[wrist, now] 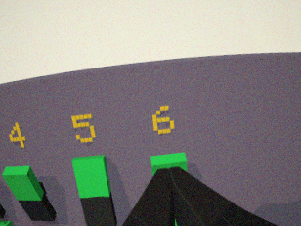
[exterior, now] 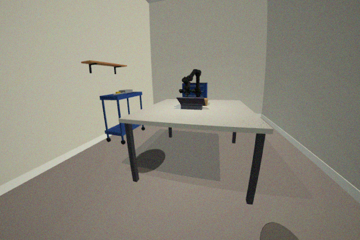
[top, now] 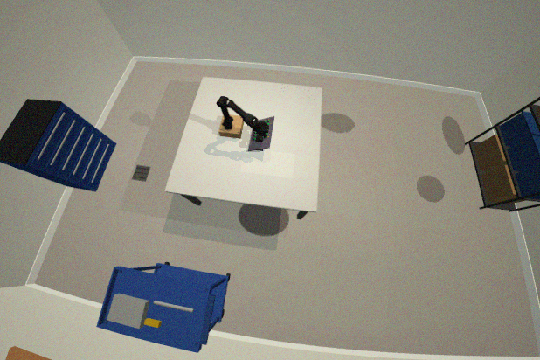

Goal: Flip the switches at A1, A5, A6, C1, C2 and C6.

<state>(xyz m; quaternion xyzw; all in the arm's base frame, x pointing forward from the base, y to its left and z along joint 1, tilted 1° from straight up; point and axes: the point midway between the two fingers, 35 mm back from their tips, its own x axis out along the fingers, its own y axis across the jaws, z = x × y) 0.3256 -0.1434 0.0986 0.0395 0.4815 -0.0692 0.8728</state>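
On the white table (top: 280, 99) the arm reaches out over the purple switch panel (wrist: 234, 112), which sits tilted just beside its wooden base block (top: 231, 126). The gripper (wrist: 173, 179) is pinched shut, holding nothing, its dark tip right at the green A6 switch (wrist: 167, 162) under the printed 6. This looks like the A6 press. A5 (wrist: 90, 176) sits just left. The next move likely calls for a firm downward push, staying off A5.
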